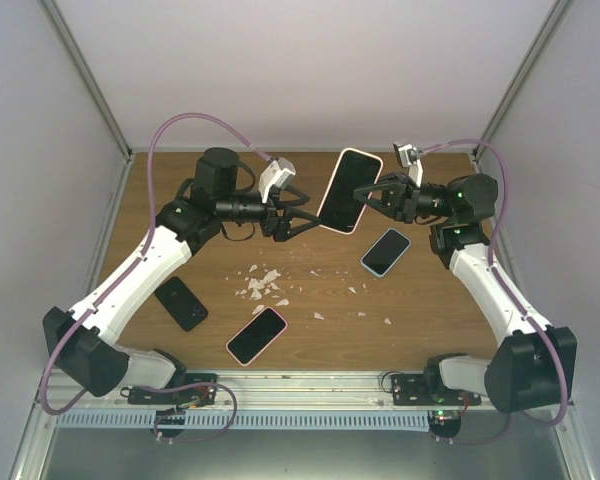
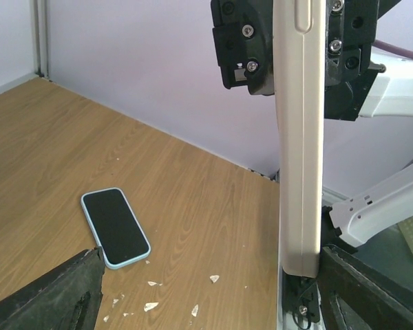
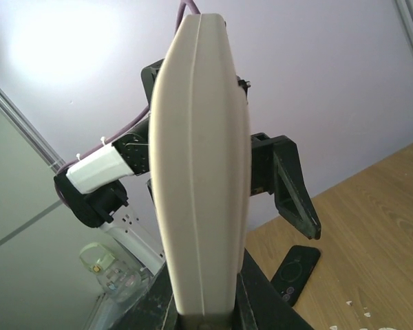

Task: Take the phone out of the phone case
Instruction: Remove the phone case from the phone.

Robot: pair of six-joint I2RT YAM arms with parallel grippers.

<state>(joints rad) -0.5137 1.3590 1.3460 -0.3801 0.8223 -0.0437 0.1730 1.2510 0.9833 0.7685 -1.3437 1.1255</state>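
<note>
The phone [image 1: 349, 188] is held in the air above the back of the bench [image 1: 430, 300], screen toward the overhead camera, with its pale case [image 2: 299, 151] not yet removed. It is clamped across its thickness by the right tool [image 1: 363, 197], whose jaws are closed on front and back at one long edge — a grip that leaves the opposite edge and the corners free to be worked.

The left tool [image 1: 302, 212] is set at that free side with its jaws spread wide. In the left wrist view the case's edge is seen standing between the two fingers [image 2: 48, 299], close to one of them, though contact cannot be made out. Nothing is gripped by it.

The arrangement is judged to be a brace-and-peel — one tool steadying, the other placed to catch the case's lip. Three other phones [image 1: 385, 252] and white scraps [image 1: 265, 282] are left lying on the bench, well apart from the work.
</note>
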